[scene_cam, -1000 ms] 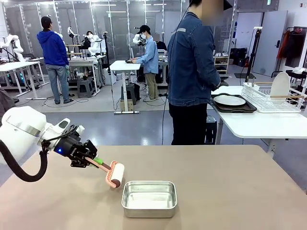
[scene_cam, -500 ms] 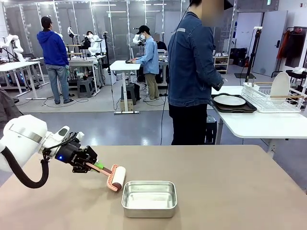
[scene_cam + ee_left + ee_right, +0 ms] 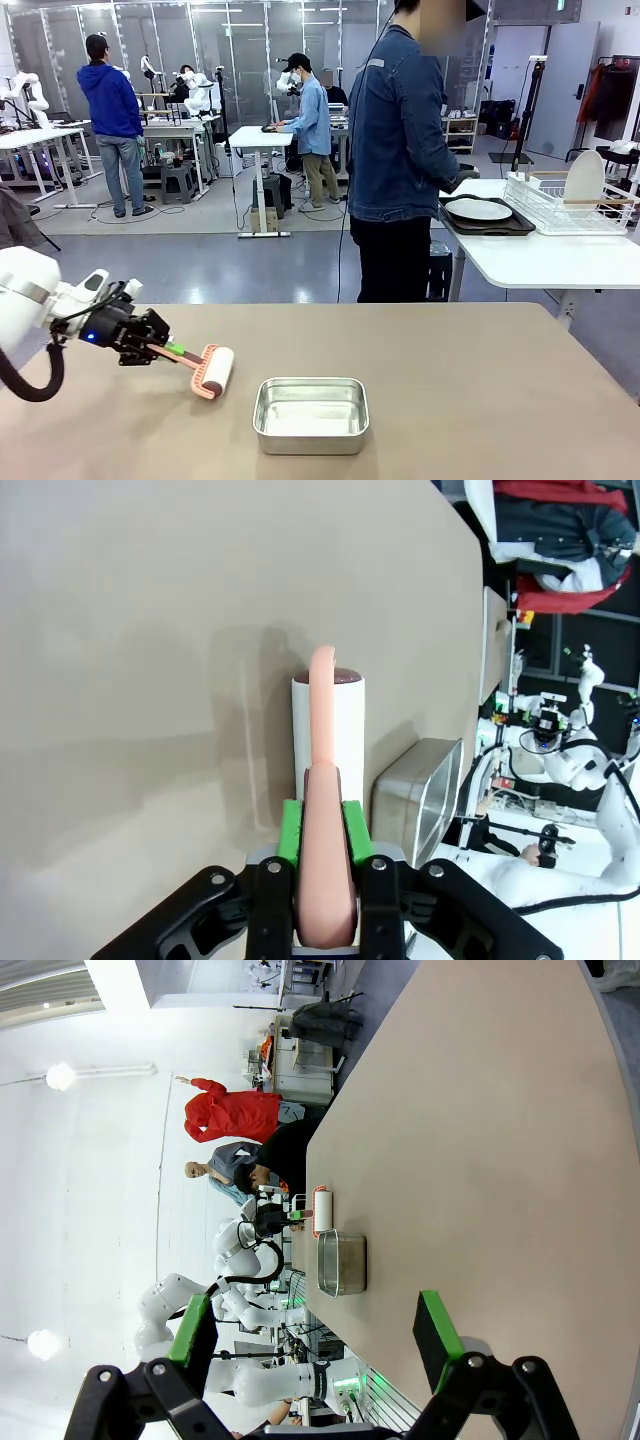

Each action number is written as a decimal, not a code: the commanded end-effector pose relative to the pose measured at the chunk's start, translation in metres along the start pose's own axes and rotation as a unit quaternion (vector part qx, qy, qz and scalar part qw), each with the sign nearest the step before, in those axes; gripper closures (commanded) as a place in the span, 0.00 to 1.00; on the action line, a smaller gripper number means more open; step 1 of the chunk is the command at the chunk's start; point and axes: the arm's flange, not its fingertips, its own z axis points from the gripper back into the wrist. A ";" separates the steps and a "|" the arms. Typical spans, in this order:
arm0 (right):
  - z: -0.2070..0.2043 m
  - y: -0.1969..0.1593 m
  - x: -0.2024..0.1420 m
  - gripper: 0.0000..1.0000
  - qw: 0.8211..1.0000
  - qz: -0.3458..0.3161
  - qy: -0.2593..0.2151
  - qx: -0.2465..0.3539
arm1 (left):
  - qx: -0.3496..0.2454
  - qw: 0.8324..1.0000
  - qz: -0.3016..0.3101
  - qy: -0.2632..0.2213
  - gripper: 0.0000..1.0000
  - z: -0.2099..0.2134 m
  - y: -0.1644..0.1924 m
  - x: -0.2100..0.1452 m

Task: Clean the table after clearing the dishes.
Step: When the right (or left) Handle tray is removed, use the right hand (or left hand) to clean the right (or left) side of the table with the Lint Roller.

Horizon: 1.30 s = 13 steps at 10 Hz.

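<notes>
On the table [image 3: 480,380], the left gripper [image 3: 160,347] is squeezing a pink roller [image 3: 212,372] beside a steel pan [image 3: 311,414]. Across the room, the right gripper [image 3: 315,1345] is gaping wide; one dish [image 3: 478,209] is sitting on a dark tray beside the person [image 3: 400,150].

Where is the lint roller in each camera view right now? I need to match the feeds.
Front view: lint roller lower left, on the table, held by the left gripper.
Left wrist view: centre, its pink handle between the green pads.
Right wrist view: small, left of centre.
Shared landmark: the steel pan beside the roller.
</notes>
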 end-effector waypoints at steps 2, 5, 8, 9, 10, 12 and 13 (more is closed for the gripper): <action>0.000 0.003 0.000 0.00 1.000 0.006 -0.001 0.006 | 0.104 0.994 -0.014 -0.020 0.79 0.040 0.048 -0.017; 0.000 0.003 0.000 0.00 1.000 0.006 -0.001 0.006 | 0.203 0.979 -0.012 -0.033 0.79 0.097 0.081 -0.017; 0.000 0.003 0.000 0.00 1.000 0.006 -0.001 0.006 | 0.289 0.955 -0.041 -0.046 0.79 0.133 0.074 -0.027; 0.000 0.003 0.000 0.00 1.000 0.006 -0.001 0.006 | 0.293 0.954 -0.039 -0.056 0.79 0.142 0.071 -0.030; 0.000 0.003 0.000 0.00 1.000 0.006 -0.001 0.006 | 0.289 0.955 -0.037 -0.060 0.79 0.149 0.068 -0.033; 0.000 0.003 0.000 0.00 1.000 0.006 -0.001 0.006 | 0.333 0.940 -0.044 -0.057 0.79 0.168 0.047 -0.037; 0.000 0.003 0.000 0.00 1.000 0.006 -0.001 0.006 | 0.348 0.934 -0.051 -0.059 0.79 0.178 0.033 -0.039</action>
